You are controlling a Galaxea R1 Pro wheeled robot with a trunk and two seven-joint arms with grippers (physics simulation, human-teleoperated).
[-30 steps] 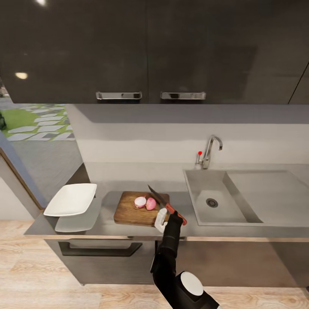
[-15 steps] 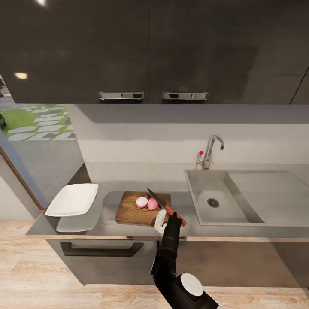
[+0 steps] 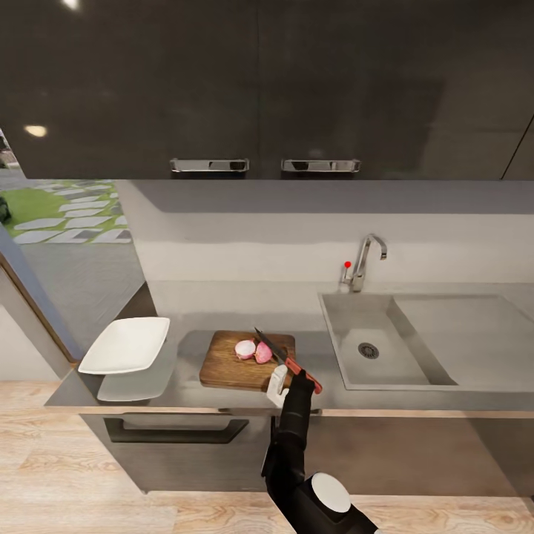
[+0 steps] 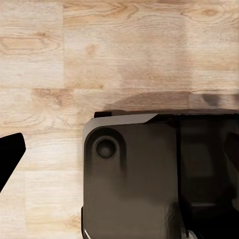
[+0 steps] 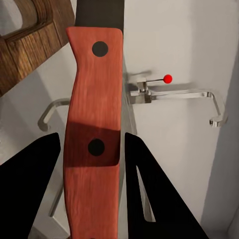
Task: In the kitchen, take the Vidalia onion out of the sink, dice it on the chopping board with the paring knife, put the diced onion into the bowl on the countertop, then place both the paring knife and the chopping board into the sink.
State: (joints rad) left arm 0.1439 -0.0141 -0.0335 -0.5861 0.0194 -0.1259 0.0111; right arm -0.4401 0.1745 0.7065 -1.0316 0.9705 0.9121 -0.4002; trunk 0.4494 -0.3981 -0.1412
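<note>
The dark brown chopping board (image 3: 230, 365) lies on the grey countertop (image 3: 185, 386), left of the sink (image 3: 371, 348). Two pinkish onion halves (image 3: 254, 350) rest on the board's right part, cut faces pale. My right gripper (image 3: 291, 380) is shut on the red handle of the paring knife (image 3: 285, 360); the dark blade slants up-left over the board, just right of the halves. In the right wrist view the red handle (image 5: 94, 144) sits between the two black fingers (image 5: 147, 199). The white square bowl (image 3: 124, 344) sits at the counter's left end.
A chrome tap with a red knob (image 3: 361, 263) stands behind the basin, drainboard (image 3: 467, 334) to its right. Dark upper cabinets (image 3: 259, 89) hang above. The left wrist view looks down on wooden floor (image 4: 119, 55) and the robot's dark base (image 4: 159, 174).
The head view shifted slightly between the first two frames. The knife and right gripper have barely moved; the onion halves stay put.
</note>
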